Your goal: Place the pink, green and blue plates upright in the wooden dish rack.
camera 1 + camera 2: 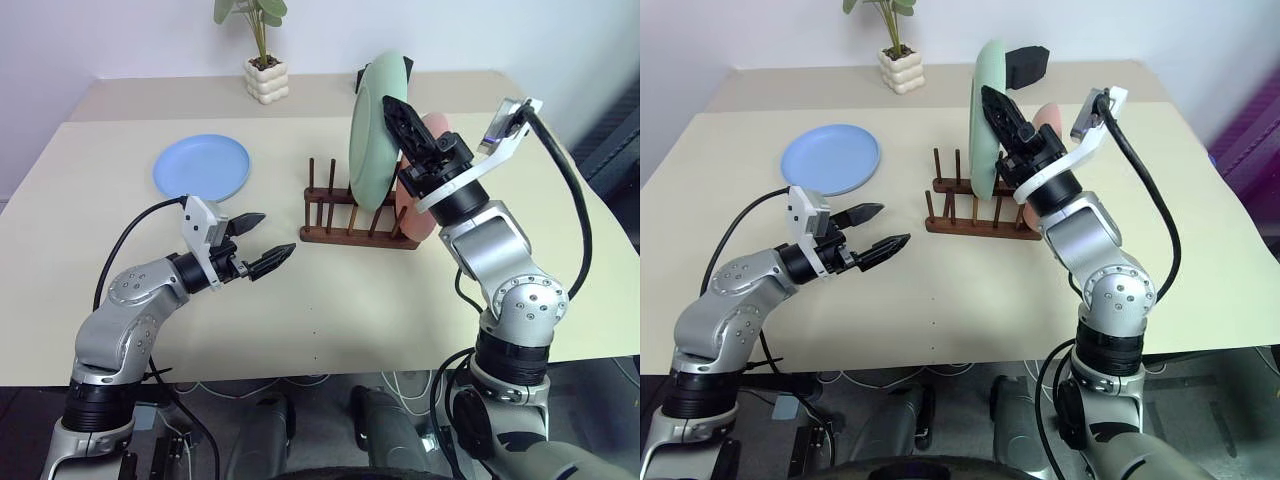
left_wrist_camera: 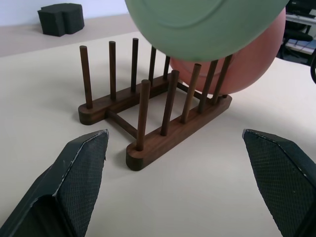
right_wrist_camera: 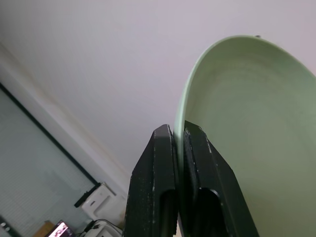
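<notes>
My right gripper [image 1: 392,103] is shut on the rim of the mint green plate [image 1: 372,135], holding it upright over the wooden dish rack [image 1: 330,236]. The plate's lower edge is down at the tops of the pegs. The pink plate [image 1: 408,216] stands upright in the rack's right end, just behind the green one. At the back left, the blue plate [image 1: 201,167] lies flat on the table. To the left of the rack, my left gripper [image 1: 277,235] hovers open and empty, pointing at it.
A small plant in a white pot [image 1: 266,78] stands at the back, on the far table. A black block [image 1: 1026,66] sits behind the rack. Bare tabletop [image 1: 330,310] stretches in front of the rack to the near edge.
</notes>
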You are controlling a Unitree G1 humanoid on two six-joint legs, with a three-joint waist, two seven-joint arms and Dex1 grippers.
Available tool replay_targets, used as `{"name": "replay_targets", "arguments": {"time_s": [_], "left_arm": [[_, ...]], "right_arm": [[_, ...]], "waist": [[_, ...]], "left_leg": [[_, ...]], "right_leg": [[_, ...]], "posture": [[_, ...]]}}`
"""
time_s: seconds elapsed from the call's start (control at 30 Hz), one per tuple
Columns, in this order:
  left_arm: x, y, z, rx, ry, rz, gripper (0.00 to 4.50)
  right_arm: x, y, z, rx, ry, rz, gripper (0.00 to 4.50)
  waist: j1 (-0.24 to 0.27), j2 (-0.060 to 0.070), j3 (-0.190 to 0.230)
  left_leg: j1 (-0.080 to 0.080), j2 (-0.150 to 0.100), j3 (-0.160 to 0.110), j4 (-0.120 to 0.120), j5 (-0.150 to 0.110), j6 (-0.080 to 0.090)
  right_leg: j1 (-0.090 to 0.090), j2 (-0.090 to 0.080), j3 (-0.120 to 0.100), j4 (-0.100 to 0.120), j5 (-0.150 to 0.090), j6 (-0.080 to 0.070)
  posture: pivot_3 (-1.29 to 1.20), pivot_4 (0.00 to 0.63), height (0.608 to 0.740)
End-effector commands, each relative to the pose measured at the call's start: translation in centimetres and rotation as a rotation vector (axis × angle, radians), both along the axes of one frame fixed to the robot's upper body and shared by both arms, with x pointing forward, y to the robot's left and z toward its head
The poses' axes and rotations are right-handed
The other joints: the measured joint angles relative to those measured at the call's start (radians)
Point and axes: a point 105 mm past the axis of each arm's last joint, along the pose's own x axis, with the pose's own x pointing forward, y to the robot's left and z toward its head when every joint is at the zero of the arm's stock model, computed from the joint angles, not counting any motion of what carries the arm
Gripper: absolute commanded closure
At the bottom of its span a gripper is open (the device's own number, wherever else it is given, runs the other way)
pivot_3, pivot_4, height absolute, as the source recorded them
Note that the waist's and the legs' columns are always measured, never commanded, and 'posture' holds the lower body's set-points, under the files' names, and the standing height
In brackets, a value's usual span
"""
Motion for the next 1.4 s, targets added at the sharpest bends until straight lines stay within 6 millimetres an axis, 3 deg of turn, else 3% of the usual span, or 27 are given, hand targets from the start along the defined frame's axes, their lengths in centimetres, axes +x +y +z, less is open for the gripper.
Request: {"name": "replay_targets", "arguments": {"time_s": [0.03,0.9,1.03,1.2,1.23,1.4], "left_arm": [[-0.2,-0.1,1.0,0.001,-0.042,-0.010,0.00],[-0.2,-0.1,0.8,0.004,-0.038,-0.009,0.00],[-0.2,-0.1,0.8,0.005,-0.038,-0.011,0.00],[-0.2,-0.1,0.8,0.007,-0.037,-0.011,0.00],[-0.2,-0.1,0.8,0.008,-0.037,-0.011,0.00],[-0.3,0.0,0.7,0.010,-0.036,-0.011,0.00]], "right_arm": [[-0.7,-0.3,0.8,0.020,-0.035,-0.005,4.47],[1.0,-0.8,-1.6,-0.011,0.093,-0.078,4.47],[1.0,-0.8,-1.7,-0.013,0.097,-0.080,3.14],[1.1,-0.9,-1.6,-0.018,0.092,-0.086,0.47],[1.0,-0.9,-1.5,-0.022,0.082,-0.088,0.13],[0.7,-0.8,-0.7,-0.094,0.007,-0.100,0.06]], "waist": [[0.000,0.000,0.000],[0.000,0.000,0.000],[0.000,0.000,0.000],[0.000,0.000,0.000],[0.000,0.000,0.000],[0.000,0.000,0.000]], "left_leg": [[0.000,0.000,0.000,0.000,0.000,0.000],[-0.002,0.000,0.000,0.000,0.000,0.000],[-0.002,0.000,0.000,0.000,0.000,0.000],[-0.002,0.000,0.000,0.000,0.000,0.000],[-0.002,0.000,0.000,0.000,0.000,0.000],[-0.003,0.000,0.000,0.000,0.000,0.000]], "right_leg": [[0.000,0.000,0.000,0.000,0.000,0.000],[-0.002,0.000,0.000,0.000,0.000,0.000],[-0.002,0.000,0.000,0.000,0.000,0.000],[-0.002,0.000,0.000,0.000,0.000,0.000],[-0.002,0.000,0.000,0.000,0.000,0.000],[-0.002,0.000,0.000,-0.001,0.000,0.000]], "posture": [[0.00,0.150,0.735],[0.00,0.150,0.735],[0.00,0.150,0.735],[0.00,0.150,0.735],[0.00,0.150,0.735],[0.00,0.150,0.735]]}}
